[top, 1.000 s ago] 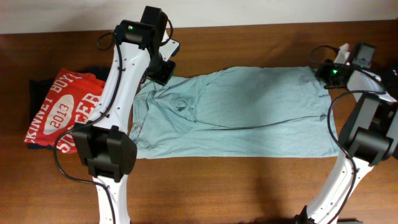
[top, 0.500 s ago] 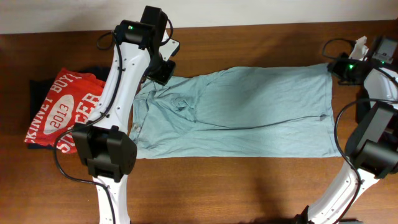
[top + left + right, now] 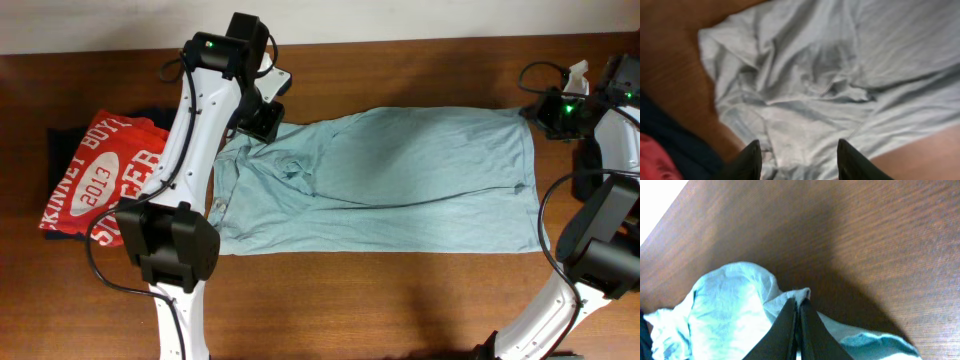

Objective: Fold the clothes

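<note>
A light teal garment [image 3: 400, 180] lies spread across the wooden table, wrinkled at its left end. My left gripper [image 3: 262, 120] is open above that wrinkled left end [image 3: 805, 95], its fingers [image 3: 799, 152] apart with cloth between and below them. My right gripper [image 3: 545, 110] is shut on the garment's far right top corner [image 3: 801, 296], pinching a fold of the cloth [image 3: 730, 310] well above the table.
A folded pile with a red printed shirt [image 3: 95, 180] on dark clothing lies at the left of the table [image 3: 330, 300]. The dark cloth [image 3: 670, 145] also shows at the left wrist view's lower left. The table's back edge meets a white wall.
My right gripper has lifted the garment's top right corner. My left gripper has shifted slightly down over the wrinkled left end.
</note>
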Robot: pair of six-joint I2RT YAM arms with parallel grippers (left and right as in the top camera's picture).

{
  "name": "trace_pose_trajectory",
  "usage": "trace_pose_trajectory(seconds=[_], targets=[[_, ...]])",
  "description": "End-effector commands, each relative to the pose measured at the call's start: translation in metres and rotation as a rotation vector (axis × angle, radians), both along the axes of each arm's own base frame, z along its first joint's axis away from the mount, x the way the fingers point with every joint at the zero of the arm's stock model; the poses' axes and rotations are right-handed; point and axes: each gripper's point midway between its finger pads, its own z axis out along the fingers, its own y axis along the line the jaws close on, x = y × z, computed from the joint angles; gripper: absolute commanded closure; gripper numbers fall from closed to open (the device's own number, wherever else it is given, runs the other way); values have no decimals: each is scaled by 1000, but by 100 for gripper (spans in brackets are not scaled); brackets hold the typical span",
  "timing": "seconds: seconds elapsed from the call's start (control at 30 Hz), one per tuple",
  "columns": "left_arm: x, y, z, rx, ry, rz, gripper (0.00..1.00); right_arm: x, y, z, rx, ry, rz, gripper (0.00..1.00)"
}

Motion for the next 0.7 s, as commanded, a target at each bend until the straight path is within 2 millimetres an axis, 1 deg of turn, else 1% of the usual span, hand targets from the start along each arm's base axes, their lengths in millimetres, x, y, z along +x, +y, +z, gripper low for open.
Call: trace_pose_trajectory(seconds=[0.0, 0.07, 0.13, 0.23, 0.3, 0.4, 0.5, 0.6, 0.67], targets=[[-7, -12, 7, -70, 3, -25, 51, 1, 6, 28, -10, -50, 21, 96], [-6, -16, -2, -67, 3, -41, 51, -1, 7, 27, -5, -43, 21, 96], [-5, -23, -15, -54, -8, -124, 52, -1, 7, 27, -4, -40, 21, 96], [3, -25, -42, 57, -61, -216, 53, -1, 7, 27, -4, -40, 21, 96], [5, -24, -60, 152, -87, -275, 53, -1, 7, 27, -4, -40, 21, 96], [2, -26, -74, 238, -98, -365, 52, -1, 7, 27, -4, -41, 21, 96], [-2, -39, -82, 258, -111, -470, 52, 0, 7, 28, -7, -47, 21, 96], [3, -43, -88, 322, -154, -510, 52, 1, 6, 28, -10, -51, 21, 96], [2, -50, -96, 347, -165, -586, 51, 1, 6, 28, -10, -52, 21, 96]])
